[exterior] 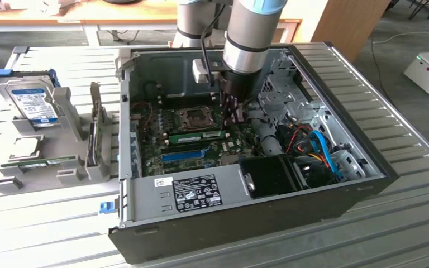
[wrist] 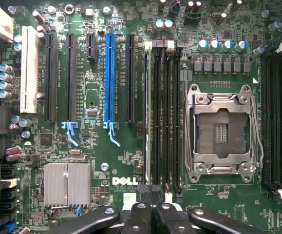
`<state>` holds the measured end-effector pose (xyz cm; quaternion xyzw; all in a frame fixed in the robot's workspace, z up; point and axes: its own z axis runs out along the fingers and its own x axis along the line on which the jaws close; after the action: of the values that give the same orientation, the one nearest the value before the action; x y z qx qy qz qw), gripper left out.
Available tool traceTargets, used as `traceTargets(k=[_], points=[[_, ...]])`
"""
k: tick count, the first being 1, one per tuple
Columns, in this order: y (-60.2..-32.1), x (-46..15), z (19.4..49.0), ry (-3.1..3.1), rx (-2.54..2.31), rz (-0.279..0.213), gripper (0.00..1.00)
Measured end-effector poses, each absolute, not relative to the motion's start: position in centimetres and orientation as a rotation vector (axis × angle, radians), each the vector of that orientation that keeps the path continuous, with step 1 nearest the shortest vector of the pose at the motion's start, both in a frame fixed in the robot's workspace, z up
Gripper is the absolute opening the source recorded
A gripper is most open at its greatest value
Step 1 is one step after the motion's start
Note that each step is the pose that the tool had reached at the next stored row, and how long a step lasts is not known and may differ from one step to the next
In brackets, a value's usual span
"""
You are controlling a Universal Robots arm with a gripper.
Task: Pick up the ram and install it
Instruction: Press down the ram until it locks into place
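A slatted table [exterior: 43, 223] carries an open computer case [exterior: 289, 209], and the arm [exterior: 248, 33] reaches down into it over the motherboard [wrist: 94, 146]. The ram [exterior: 198, 135] stands on edge in a slot there, between the blue slot strip [wrist: 110, 73] and the processor socket [wrist: 221, 129]. The jaws hang over one end of it, pressed together with nothing between them.

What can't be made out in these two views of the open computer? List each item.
- What the gripper touches: wrist view, its own fingers cover the spot; exterior view, the arm blocks it.
- Whether the ram is fully seated: exterior view, too small.
- Hard drive label text: exterior view, too small.
- Outer memory slots: wrist view, cut off by the picture's edge.
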<state>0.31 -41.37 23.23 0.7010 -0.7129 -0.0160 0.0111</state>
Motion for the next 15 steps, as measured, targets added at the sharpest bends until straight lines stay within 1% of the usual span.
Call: traceTargets(k=[15], points=[[-41.11,0.32,23.09,-2.224,2.187,-0.051,0.11]])
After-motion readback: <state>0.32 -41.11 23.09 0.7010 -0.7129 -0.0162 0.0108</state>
